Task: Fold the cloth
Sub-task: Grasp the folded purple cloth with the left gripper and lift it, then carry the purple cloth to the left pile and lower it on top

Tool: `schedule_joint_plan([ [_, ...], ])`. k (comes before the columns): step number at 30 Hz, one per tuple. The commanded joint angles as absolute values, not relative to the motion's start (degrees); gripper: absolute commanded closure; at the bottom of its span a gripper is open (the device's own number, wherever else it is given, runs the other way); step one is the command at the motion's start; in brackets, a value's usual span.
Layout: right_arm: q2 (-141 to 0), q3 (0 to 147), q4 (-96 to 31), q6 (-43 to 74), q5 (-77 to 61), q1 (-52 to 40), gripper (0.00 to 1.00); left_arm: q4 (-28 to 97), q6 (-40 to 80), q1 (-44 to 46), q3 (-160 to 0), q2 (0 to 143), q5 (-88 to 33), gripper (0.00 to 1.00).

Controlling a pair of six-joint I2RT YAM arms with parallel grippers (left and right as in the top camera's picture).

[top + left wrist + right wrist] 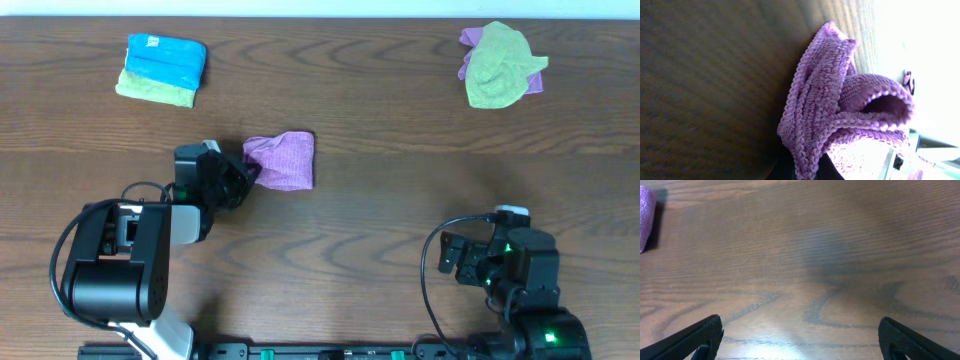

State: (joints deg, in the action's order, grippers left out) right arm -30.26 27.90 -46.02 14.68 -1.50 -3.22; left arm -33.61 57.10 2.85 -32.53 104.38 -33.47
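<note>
The purple cloth (pixel 285 160) lies bunched near the table's middle, its left edge lifted and gathered. My left gripper (pixel 250 170) is shut on that left edge. In the left wrist view the cloth (pixel 830 110) shows right of centre as stitched folds rising from between the jaws, which are hidden under the fabric. My right gripper (pixel 462 262) rests at the front right, far from the cloth, open with bare wood between its fingers (pixel 700 337). A sliver of the cloth (pixel 645 220) shows at the far left of the right wrist view.
A folded stack of a bright blue cloth (pixel 166 58) on a yellow-green one (pixel 155 90) sits at the back left. A crumpled yellow-green cloth (pixel 497 65) over a purple one (pixel 470 40) lies at the back right.
</note>
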Motion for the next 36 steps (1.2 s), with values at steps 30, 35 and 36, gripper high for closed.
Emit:
schedule_joint_plan([
  [30,-30.0,27.7,-46.06,15.42,-1.06,-2.85,0.01,4.89,37.21,-4.49,-98.41,118.26,-17.61,0.94],
  [35,-30.0,27.7,-46.06,15.42,-1.06,-2.85,0.01,4.16,37.21,-5.8,-103.44,124.38,-17.39,0.94],
  [36,-30.0,27.7,-46.06,15.42,-1.06,-2.85,0.01,4.03,37.21,-6.24,-103.98,125.05,-17.28,0.94],
])
